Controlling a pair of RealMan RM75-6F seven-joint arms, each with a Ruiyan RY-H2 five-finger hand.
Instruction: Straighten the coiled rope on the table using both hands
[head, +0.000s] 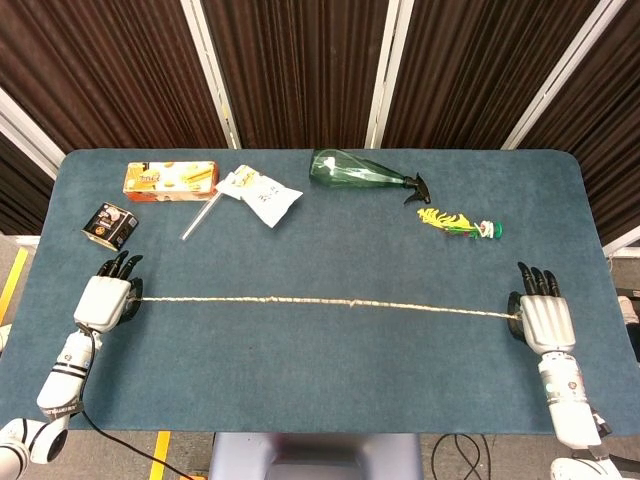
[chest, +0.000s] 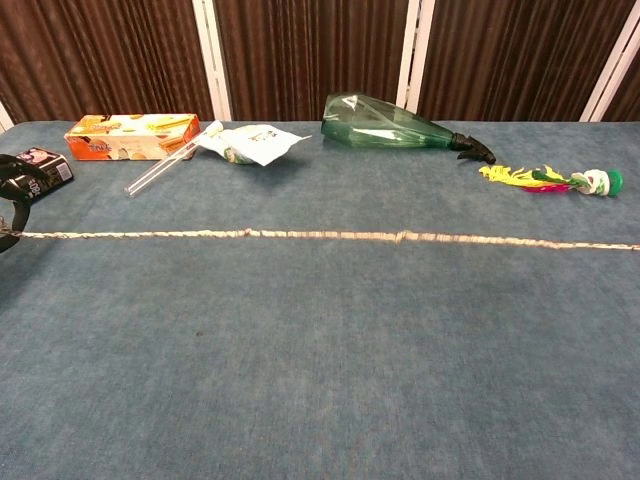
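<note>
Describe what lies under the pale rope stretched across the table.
Under the pale twisted rope only the blue felt-covered table shows. Its ends vanish beneath the left hand and right hand, so the grip itself is covered.
</note>
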